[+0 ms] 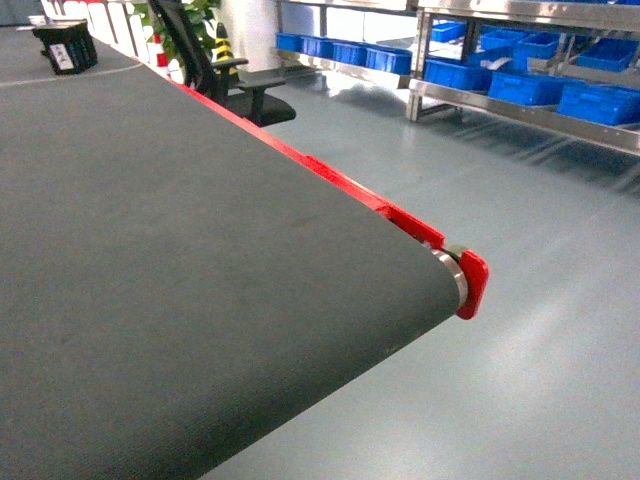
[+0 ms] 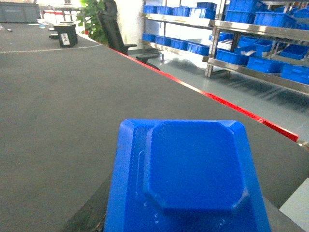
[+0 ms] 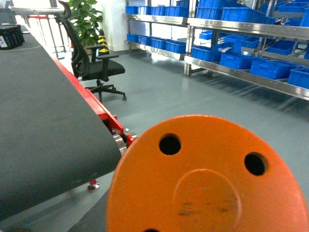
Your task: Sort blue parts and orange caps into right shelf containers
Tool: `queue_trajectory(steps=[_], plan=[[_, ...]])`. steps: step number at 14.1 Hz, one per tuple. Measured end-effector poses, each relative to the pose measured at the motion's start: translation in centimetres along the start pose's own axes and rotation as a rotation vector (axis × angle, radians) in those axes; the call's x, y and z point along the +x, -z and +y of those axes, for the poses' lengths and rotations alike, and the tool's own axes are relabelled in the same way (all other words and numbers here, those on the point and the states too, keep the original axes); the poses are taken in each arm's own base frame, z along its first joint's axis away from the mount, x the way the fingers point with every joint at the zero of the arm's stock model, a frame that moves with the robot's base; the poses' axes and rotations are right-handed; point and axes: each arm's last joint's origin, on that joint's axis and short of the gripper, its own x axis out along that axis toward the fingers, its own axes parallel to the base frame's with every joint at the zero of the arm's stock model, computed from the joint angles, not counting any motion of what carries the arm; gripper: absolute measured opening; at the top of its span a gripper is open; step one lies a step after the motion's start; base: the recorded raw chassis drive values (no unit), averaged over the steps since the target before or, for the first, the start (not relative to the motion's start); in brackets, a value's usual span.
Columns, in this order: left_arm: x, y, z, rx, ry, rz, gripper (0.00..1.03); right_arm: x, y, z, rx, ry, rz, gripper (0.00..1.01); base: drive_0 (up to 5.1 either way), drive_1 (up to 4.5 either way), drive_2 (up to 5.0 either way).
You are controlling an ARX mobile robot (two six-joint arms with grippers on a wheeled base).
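Your left wrist camera is filled by a blue part (image 2: 193, 179) and your right one by an orange cap (image 3: 207, 179), each so close that it seems carried, but no fingers show, and each gripper is a little under half open. Under the blue part is the dark belt (image 2: 58, 111); past the cap, across open floor (image 3: 159, 92), stands the shelf (image 3: 251, 79) with blue crates (image 3: 236, 60). You seem at the carrying step: next, drive there and release each piece into its own crate.

A black office chair (image 1: 232, 80) is standing beside the dark table (image 1: 150, 250), a potted plant (image 3: 86, 19) sitting behind it.
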Motion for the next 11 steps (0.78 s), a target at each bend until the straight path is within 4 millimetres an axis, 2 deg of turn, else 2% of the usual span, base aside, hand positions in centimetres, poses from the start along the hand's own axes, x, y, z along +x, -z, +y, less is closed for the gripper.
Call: queue_trajectory(steps=[11], plan=[[0.00,0.00,0.00,0.001,0.000,0.000,0.42,0.00,0.00,0.00,0.000,0.000,0.000,0.45,-1.7,-1.71,-1.7]])
